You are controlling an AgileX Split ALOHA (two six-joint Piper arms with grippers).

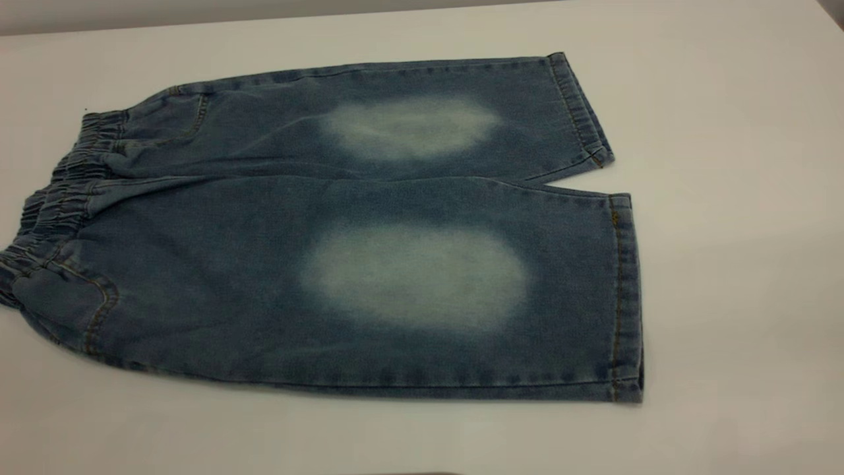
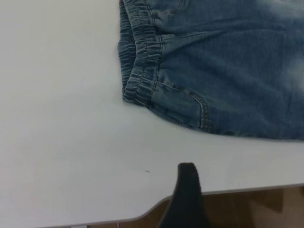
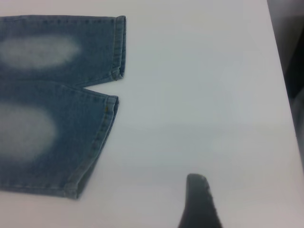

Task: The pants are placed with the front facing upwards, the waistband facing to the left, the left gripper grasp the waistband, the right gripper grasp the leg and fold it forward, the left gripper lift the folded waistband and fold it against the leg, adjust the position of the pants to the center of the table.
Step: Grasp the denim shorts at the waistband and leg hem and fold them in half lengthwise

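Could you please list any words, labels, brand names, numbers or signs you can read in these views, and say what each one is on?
None: no readable text in any view.
The pants show only faded ovals and tan stitching, no label or print.
The waistband carries no tag.
The table is unmarked.

Pants: one pair (image 1: 330, 224), lying flat on the table.
Legs: two, both toward 3 o'clock in the exterior view.
Faded ovals: two, one on each leg (image 1: 415, 274).
Waistband: one (image 1: 59, 198), at 9 o'clock.
Table: one (image 1: 725, 264).
Grippers: two, one dark fingertip seen in each wrist view, left gripper (image 2: 187, 199) and right gripper (image 3: 199, 204).
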